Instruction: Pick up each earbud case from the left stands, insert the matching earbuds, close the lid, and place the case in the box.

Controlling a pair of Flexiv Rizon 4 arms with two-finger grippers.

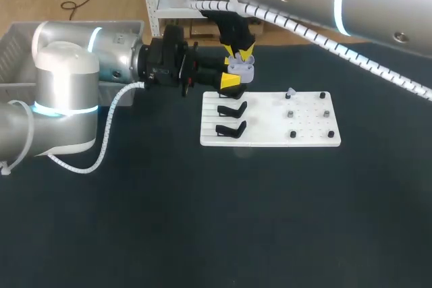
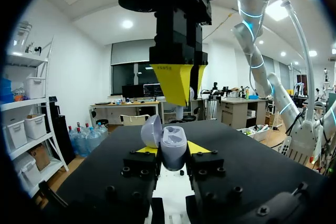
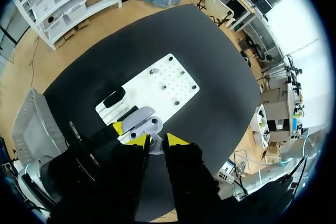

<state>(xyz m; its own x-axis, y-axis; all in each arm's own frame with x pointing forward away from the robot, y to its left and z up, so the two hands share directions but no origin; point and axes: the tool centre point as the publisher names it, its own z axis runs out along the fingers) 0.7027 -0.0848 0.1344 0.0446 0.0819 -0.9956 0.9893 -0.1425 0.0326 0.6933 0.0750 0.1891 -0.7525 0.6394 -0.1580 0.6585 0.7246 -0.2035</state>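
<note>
The left gripper point(image 2: 170, 149) is clamped on the open case point(image 1: 241, 67), held at 11 o'clock from the board point(image 1: 310, 138), with the right gripper point(image 1: 240, 50) close at its 12 o'clock, grip impossible to tell, and the box point(image 1: 13, 48) far off at 9 o'clock.

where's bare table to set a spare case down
The black table is bare along the near side of the white board and to its right. It is crowded at the board's far left corner, where the left gripper holds the earbud case under the right gripper.
</note>
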